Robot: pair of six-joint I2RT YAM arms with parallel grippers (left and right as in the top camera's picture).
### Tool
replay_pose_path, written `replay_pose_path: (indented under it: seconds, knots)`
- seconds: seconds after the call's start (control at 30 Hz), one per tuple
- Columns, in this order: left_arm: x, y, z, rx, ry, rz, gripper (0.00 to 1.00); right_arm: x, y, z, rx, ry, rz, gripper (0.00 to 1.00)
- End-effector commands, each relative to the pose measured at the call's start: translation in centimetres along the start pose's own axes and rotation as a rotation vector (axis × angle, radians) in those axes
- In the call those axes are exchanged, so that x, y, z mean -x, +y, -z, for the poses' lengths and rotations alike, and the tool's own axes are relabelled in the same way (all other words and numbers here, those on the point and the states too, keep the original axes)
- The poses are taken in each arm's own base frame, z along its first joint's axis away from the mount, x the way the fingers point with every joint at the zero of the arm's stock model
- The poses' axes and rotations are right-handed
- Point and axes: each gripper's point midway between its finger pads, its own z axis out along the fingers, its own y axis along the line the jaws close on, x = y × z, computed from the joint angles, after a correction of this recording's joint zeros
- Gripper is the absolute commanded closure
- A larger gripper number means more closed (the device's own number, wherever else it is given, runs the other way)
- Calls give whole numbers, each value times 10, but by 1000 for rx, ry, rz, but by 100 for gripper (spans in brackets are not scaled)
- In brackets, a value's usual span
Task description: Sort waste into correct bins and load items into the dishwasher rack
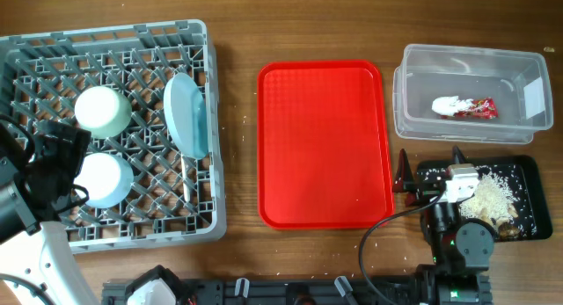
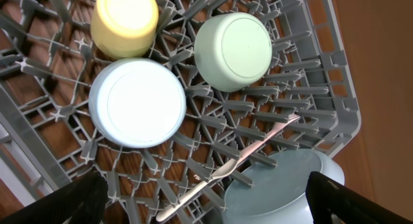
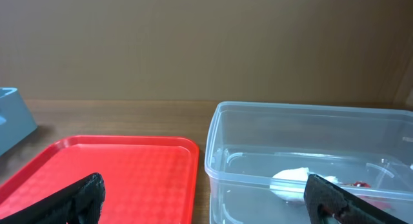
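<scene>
Yellow cup (image 2: 124,20), mint-green bowl (image 2: 232,51) and pale blue bowl (image 2: 137,102) sit upturned in the dishwasher rack (image 2: 339,69), with the fork (image 2: 239,161) and plate (image 2: 277,192) at five o'clock. Left gripper (image 2: 206,208) and right gripper (image 3: 206,204) both gape, released. The sorting is likely finished, so the left should lift straight, clearing the pegs.

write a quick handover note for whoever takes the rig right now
Left gripper: open, holding nothing, above the rack.
Right gripper: open, holding nothing, at the black tray.
In the rack: yellow cup, mint bowl, blue bowl, plate, fork.
Tissue and wrapper are in the tub; rice scraps are on the black tray.
Done: sorting and loading, as far as visible.
Left: no task item shows outside its place.
</scene>
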Motion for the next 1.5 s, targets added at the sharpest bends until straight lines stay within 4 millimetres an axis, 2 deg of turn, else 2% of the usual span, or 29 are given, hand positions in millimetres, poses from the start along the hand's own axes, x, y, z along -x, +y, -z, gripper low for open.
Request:
replay_pose_path:
  seconds: [0.0,0.27,0.3,0.4,0.43,0.47,0.5,0.63,0.73,0.8,0.9,1.1,1.17,1.33,1.47]
  knots:
    - [1,-1,1,-7,-3,-10,0,3,-2,1,-13,-15,25,0]
    - [3,0,1,1,-12,-16,0,3,-2,1,-13,-15,25,0]
    - [6,4,1,25,-30,-14,0,3,-2,1,-13,-15,25,0]
    - [13,33,3,183,-86,-13,0,3,-2,1,-12,-15,25,0]
    - [11,43,5,233,-83,-13,0,3,-2,1,-13,-15,25,0]
    - [0,49,7,253,-40,-9,0,3,-2,1,-13,-15,25,0]
    - [-11,48,9,234,5,-8,0,3,-2,1,-13,-15,25,0]
    - [-41,18,-1,18,26,-93,0,3,-2,1,-12,-15,25,0]
    - [-84,-15,-25,-226,-15,-284,0,3,-2,1,-13,-15,25,0]
    - [-102,-15,-38,-296,-83,-364,0,3,-2,1,-13,-15,25,0]
    - [-117,14,-57,-308,-192,-408,0,3,-2,1,-13,-15,25,0]
    - [-118,11,-52,-478,-304,-388,0,3,-2,1,-13,-15,25,0]
    - [-119,4,-49,-556,-346,-410,0,3,-2,1,-13,-15,25,1]
    - [-137,-27,-36,-833,-460,-607,0,3,-2,1,-12,-15,25,0]
    - [-135,-34,-30,-896,-548,-641,0,3,-2,1,-13,-15,25,0]
